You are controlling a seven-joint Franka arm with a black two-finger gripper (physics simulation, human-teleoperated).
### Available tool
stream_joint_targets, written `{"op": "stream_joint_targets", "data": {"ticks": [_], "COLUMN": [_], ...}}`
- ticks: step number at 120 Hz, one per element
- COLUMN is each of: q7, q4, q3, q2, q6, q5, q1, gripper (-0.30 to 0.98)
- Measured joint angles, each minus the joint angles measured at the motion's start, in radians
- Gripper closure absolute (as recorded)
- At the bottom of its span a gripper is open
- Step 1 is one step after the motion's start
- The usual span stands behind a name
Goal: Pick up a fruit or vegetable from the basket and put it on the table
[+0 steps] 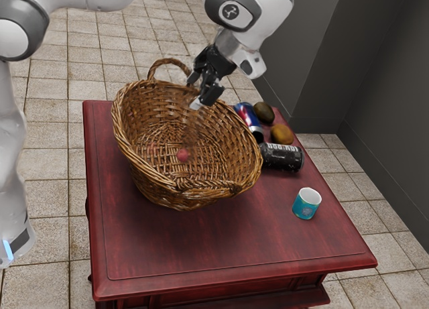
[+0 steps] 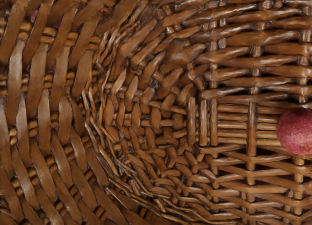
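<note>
My gripper (image 1: 195, 92) is over the far part of the wicker basket (image 1: 144, 178), near its rim, with its two fingers apart and nothing visible between them. A small round red fruit or vegetable (image 1: 183, 155) lies on the basket's floor, lower than the gripper and apart from it. In the wrist view the same reddish-pink piece (image 2: 295, 131) rests on the woven bottom of the basket (image 2: 234, 161). The red table (image 1: 234, 245) carries the basket.
Beside the basket, toward the exterior view's right, lie a blue and red can (image 1: 249, 120), a dark round item (image 1: 264, 112), a yellowish-brown round item (image 1: 282, 134) and a black can (image 1: 283, 158). A teal cup (image 1: 306, 204) stands nearer the table's edge. The basket's handle (image 1: 167, 62) arches up.
</note>
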Motion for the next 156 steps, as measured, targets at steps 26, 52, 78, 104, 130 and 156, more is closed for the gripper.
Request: {"op": "stream_joint_targets", "data": {"ticks": [26,52,78,104,130,156], "q7": [-0.010,-0.080,-0.137,-0.174,-0.200,-0.218], "q4": [-0.092,-0.426,-0.608,-0.664,-0.689,-0.706], "q3": [-0.031,-0.262,-0.280,-0.281,-0.281,-0.282], "q2": [-0.045,-0.293,-0.392,-0.393,-0.373,-0.389], "q6": [0.255,0.385,0.463,0.522,0.551,0.562], "q5": [-0.018,-0.134,-0.205,-0.234,-0.261,-0.266], "q1": [0.032,0.228,0.286,0.291,0.324,0.324], "gripper": [0.00,0.00,0.00,0.00,0.00,0.01]}}
